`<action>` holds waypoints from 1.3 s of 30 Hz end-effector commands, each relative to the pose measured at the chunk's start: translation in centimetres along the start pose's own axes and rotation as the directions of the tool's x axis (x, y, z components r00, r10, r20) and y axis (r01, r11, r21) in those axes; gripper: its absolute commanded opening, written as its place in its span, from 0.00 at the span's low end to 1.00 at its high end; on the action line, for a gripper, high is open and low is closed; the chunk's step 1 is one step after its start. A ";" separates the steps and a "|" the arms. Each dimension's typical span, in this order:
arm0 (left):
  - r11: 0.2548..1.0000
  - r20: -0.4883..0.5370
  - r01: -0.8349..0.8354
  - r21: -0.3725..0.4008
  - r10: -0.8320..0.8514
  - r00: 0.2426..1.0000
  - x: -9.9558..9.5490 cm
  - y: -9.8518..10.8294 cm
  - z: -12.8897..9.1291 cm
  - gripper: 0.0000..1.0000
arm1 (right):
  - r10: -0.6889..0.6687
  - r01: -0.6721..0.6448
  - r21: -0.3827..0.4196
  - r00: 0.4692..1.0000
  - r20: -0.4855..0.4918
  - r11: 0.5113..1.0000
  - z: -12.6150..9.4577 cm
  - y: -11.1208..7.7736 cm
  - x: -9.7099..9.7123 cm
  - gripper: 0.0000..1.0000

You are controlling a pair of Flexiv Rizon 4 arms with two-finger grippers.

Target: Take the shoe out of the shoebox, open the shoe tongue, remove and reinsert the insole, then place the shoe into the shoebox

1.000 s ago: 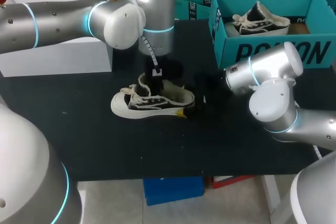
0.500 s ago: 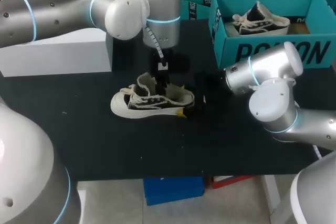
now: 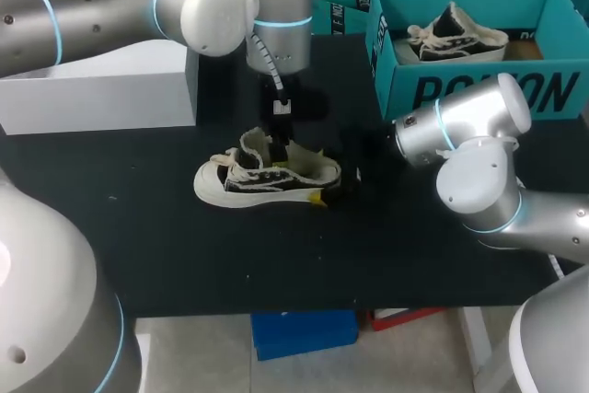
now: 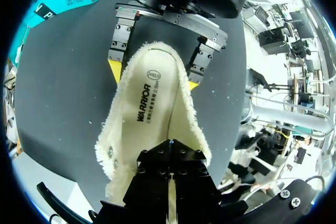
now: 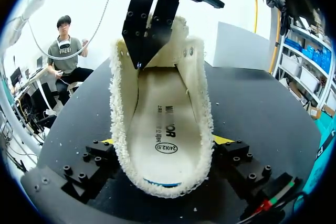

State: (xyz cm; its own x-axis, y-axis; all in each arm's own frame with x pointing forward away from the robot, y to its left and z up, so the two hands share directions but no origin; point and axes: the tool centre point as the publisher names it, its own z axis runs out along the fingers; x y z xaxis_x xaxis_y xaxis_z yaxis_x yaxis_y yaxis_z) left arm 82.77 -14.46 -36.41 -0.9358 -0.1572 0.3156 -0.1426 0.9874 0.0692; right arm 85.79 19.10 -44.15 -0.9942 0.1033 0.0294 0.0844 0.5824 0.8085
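Head view: one shoe (image 3: 267,179) stands upright on its sole on the black table (image 3: 414,246), out of the shoebox (image 3: 479,89). The shoebox sits well apart from the shoe, beyond its heel end and farther back on the table. A second shoe (image 3: 456,36) lies inside it. A white box (image 3: 101,98) stands beyond the shoe's toe end, also farther back.

Right wrist view: the right gripper (image 5: 165,140) is at the shoe's heel. Its fingers are spread wide, one on each side, and both yellow fingertips (image 5: 223,139) press against the fuzzy outer walls. The heel is clamped between them. The insole (image 5: 160,124) lies flat inside the shoe, with print showing near the heel.

Left wrist view: the left gripper (image 4: 170,148) hangs over the shoe's opening, toward the toe end from the right gripper. Its tips point down at the forward part of the insole. Its two black fingers are drawn together, with only a thin seam between them. Whether anything is pinched in that seam cannot be told, and its yellow tips do not show. From this side, the right gripper's fingers bracket the heel, with yellow showing on both sides of the shoe.

Head view confirms the left arm enters from the left and its gripper is above the shoe's collar.
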 end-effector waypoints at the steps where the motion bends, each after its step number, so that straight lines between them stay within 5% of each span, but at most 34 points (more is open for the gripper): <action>1: 1.000 -0.001 -0.001 -0.001 0.001 1.000 -0.1 0.0 0.0 0.00 | 0.002 -0.002 0.004 1.000 0.001 1.000 0.2 0.1 0.0 0.00; 17: 0.994 -0.040 -0.073 0.080 0.076 0.996 -0.7 0.2 0.4 0.00 | 0.002 -0.002 0.004 1.000 0.001 1.000 0.2 0.1 0.0 0.00; 39: 0.995 -0.024 -0.043 0.087 0.045 0.999 0.6 0.4 2.0 0.00 | 0.002 -0.002 0.004 1.000 0.001 1.000 0.2 0.1 0.0 0.00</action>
State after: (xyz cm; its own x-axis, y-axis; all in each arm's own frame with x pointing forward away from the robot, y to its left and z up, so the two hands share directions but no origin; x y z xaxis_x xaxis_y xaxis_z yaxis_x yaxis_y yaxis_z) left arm 81.93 -14.34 -37.75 -0.9317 -0.1133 0.3452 -0.1274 0.9917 -0.0184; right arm 85.78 19.10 -44.15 -0.9942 0.1033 0.0295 0.0845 0.5824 0.8085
